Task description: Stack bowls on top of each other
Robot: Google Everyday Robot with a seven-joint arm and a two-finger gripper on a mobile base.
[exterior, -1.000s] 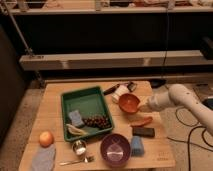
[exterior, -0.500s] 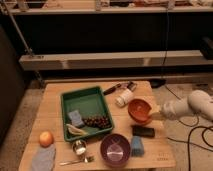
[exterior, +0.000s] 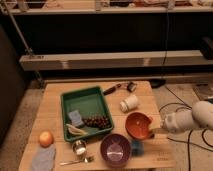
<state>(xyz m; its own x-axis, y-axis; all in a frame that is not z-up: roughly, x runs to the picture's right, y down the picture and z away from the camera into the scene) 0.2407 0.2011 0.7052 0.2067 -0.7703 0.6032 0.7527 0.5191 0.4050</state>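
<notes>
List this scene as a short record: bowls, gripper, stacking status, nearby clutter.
orange-red bowl: tilted, right of the green tray
purple bowl: upright on the table, front-left of the orange-red bowl
gripper: at the orange-red bowl's right rim, jaws closed on it
stacked: not yet
nearby: white cup, metal cup

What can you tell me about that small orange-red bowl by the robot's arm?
The small round orange-red bowl is empty, smooth, plastic-looking, and seems slightly tilted. It is at the right of the wooden table, beside and behind the larger purple bowl with the dark purple inside, not stacked with it. The robot's gripper is at its right rim.
</notes>
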